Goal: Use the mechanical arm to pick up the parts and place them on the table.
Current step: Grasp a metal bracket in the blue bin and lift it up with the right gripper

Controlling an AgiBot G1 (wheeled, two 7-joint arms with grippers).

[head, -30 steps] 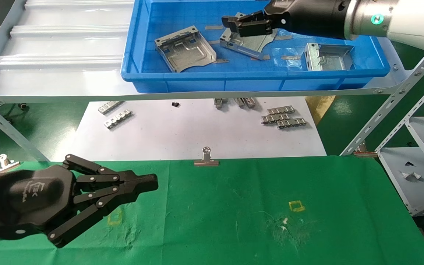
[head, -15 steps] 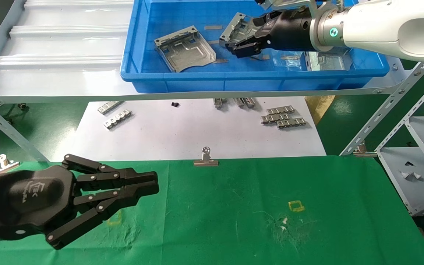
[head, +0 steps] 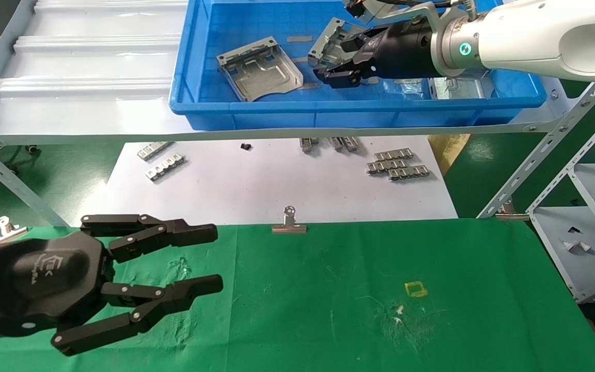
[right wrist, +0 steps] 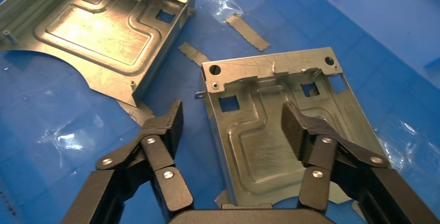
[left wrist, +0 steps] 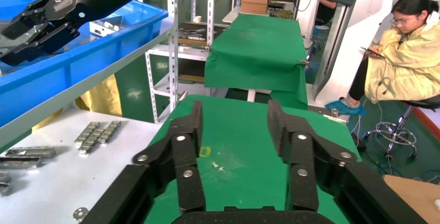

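Observation:
Three grey sheet-metal parts lie in the blue bin (head: 277,111) on the shelf. One part (head: 259,67) is at the left, one (head: 331,40) in the middle, and one (head: 457,87) on the right, half hidden behind the mechanical arm. My right gripper (head: 336,64) is open over the middle part (right wrist: 270,110). Its fingers straddle that part's folded side wall, one over the embossed plate and one over blue bin floor. The left part (right wrist: 98,27) lies farther off. My left gripper (head: 214,258) hangs open and holding nothing over the green table (head: 328,289) at its left end.
Below the shelf a white sheet (head: 277,181) carries small ridged strips (head: 398,164). A silver binder clip (head: 289,222) clamps the cloth's far edge. A grey rack (head: 586,243) stands to the right. A seated person (left wrist: 410,53) is beyond the table's far end.
My left gripper went from shut to partly open in place. The right gripper swung left and down onto the middle part, its wrist turning.

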